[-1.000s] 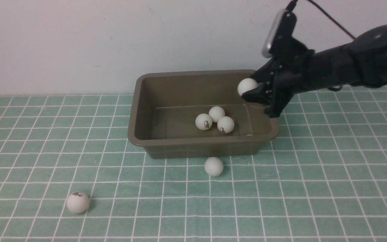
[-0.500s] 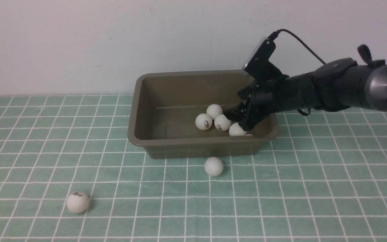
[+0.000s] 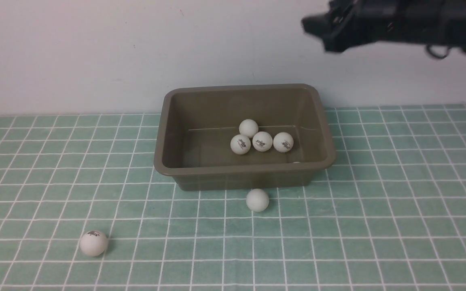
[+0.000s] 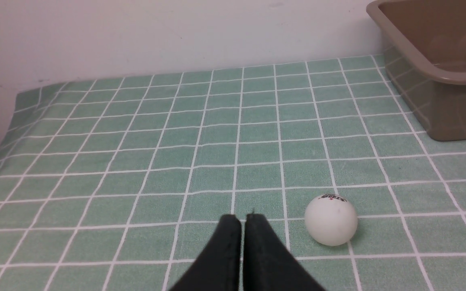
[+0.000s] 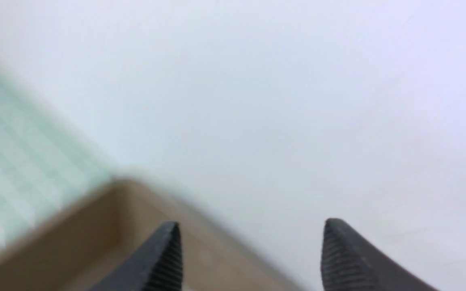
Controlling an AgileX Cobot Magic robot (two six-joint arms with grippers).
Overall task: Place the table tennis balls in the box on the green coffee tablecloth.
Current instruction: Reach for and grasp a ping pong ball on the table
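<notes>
Four balls (image 3: pixel 262 141) lie clustered on the floor of the box (image 3: pixel 241 174), right of its middle. Three stand in a close row and the fourth (image 3: pixel 248 128) sits just behind the row's left end. A white sliver (image 3: pixel 295 163) peeks over the near rim toward the right corner, too hidden to tell what it is. Another ball (image 3: pixel 257 200) rests on the cloth (image 3: pixel 378 202) just in front of the box's near wall, close to it but apart. One more ball (image 3: pixel 93 243) lies well away toward the front left, its dark logo facing up. The box sits toward the back of the cloth, near the wall (image 3: pixel 95 52). In the left wrist view the left gripper (image 4: pixel 243 220) hangs low over the cloth, its jaws pressed together with nothing between them. The logo ball (image 4: pixel 331 220) lies near its tips without touching, and a corner of the box (image 4: pixel 431 72) shows farther off. The right gripper (image 3: pixel 314 26) is high up against the wall, above and behind the box's far right corner, blurred in the front view. Its own camera shows the right gripper (image 5: pixel 252 228) with ribbed fingers (image 5: pixel 332 242) spread wide and empty, and a blurred box rim (image 5: pixel 75 218) below them.
</notes>
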